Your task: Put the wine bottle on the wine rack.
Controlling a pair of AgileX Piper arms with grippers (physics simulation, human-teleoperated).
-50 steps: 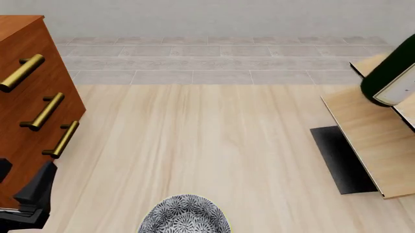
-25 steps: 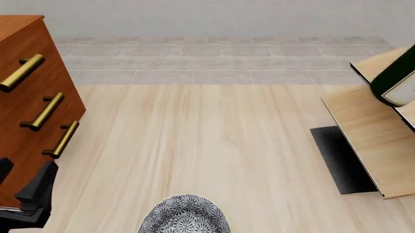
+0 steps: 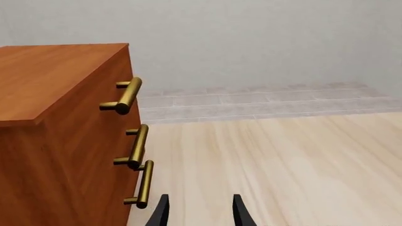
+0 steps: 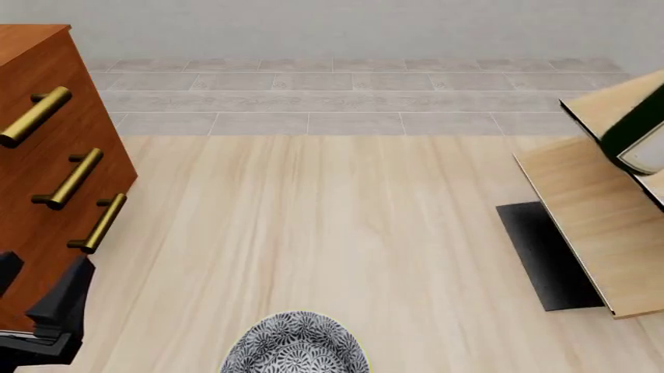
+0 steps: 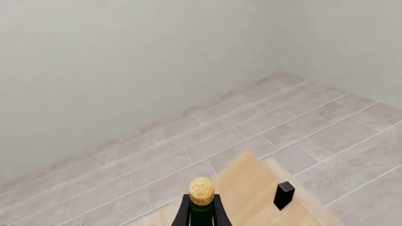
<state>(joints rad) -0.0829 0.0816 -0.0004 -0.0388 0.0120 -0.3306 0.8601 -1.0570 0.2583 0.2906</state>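
One wine bottle (image 4: 635, 132) hangs at the front view's right edge over our wine rack (image 4: 592, 217). The right gripper holds it by the neck; our left gripper (image 3: 199, 212) idles, spread and empty. Misaligned, it could slide off the slanted panel.

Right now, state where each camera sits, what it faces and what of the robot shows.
Front: above, behind the arms; wooden table, dark green glass wine bottle over pale-wood wine rack; left claw.
Left wrist: faces reddish-brown cabinet; open claw tips.
Right wrist: bottle's cork; claw tips gripping the neck.
Shared: front and left wrist show the cabinet.
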